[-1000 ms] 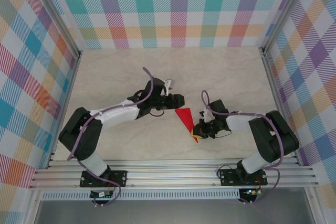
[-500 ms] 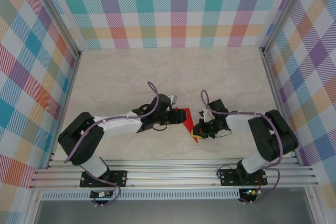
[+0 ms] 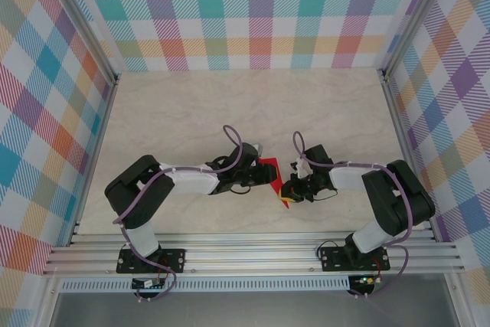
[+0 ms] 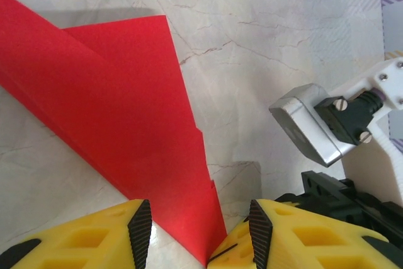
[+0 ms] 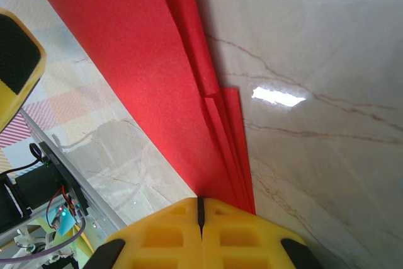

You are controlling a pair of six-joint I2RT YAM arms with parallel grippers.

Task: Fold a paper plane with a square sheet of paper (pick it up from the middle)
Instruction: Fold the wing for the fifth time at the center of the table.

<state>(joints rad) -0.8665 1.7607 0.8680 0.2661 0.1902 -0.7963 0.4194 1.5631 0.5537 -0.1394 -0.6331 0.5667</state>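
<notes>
One end effector (image 4: 199, 234) nearer paper plane (image 4: 126, 111)

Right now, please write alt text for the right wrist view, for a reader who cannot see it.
The right gripper is shut on the folded layers of the red paper plane, which runs up and left over a marbled table.

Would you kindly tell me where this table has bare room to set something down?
The far half of the marbled tabletop, up to the checked back wall, is bare. The centre is crowded: the left gripper and right gripper meet at the red folded paper plane.
</notes>
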